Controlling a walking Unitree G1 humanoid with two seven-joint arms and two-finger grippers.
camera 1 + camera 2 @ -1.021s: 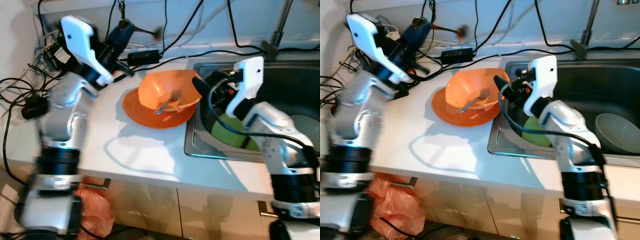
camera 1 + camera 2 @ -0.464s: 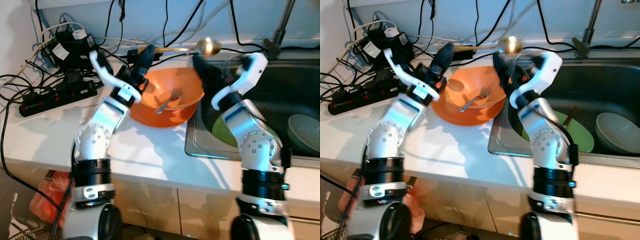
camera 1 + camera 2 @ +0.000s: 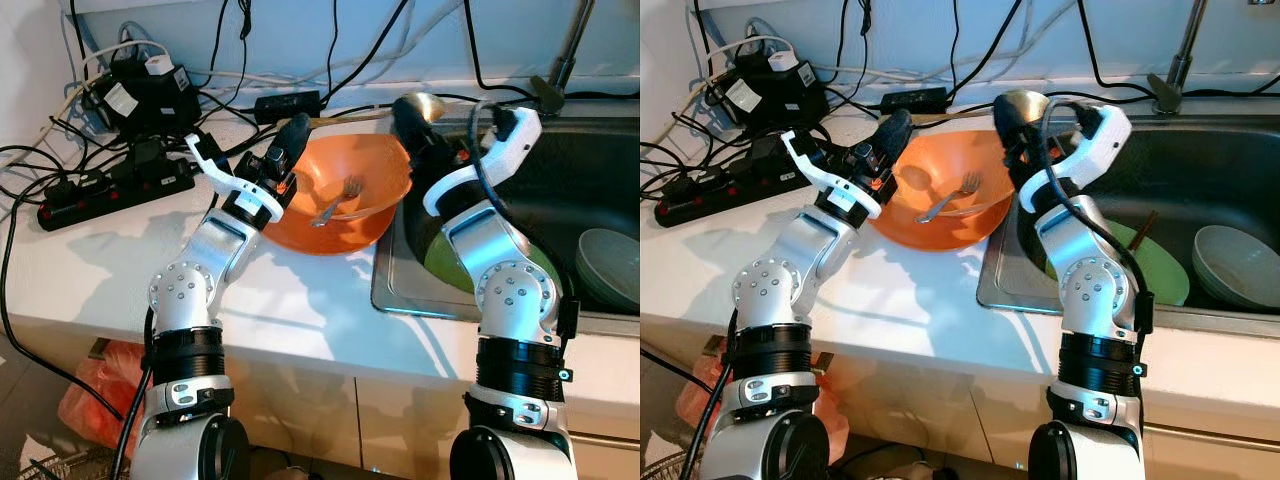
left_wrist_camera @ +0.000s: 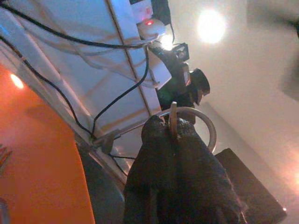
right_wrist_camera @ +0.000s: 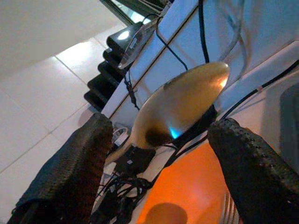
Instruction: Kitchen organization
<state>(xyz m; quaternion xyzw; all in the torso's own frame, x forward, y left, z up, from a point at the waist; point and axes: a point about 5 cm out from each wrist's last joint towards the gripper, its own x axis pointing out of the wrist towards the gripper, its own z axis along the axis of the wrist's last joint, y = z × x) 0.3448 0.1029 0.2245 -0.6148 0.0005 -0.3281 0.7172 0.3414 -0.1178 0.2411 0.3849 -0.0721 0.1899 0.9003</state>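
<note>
The left gripper is pinching the thin handle of a long brass-coloured ladle at its far end, fingers pressed together on it, and holding it level across the orange bowl, seemingly so the round head is offered to the other arm. The right gripper is waiting at that head with its fingers spread wide on either side of the shiny cup, touching nothing, which looks like the set-up for a hand-over toward the sink. The ladle's cup is polished and golden, catching the light, with a dark patch near its base; the handle is slim and straight. It is hanging above the back rim of the bowl, just beside the sink's edge. The bowl is sitting nested in an orange plate on the white counter, with a metal fork lying inside it. In the sink basin a green plate and a pale bowl are lying, and a black power strip with tangled cables is crowding the counter's far left.
</note>
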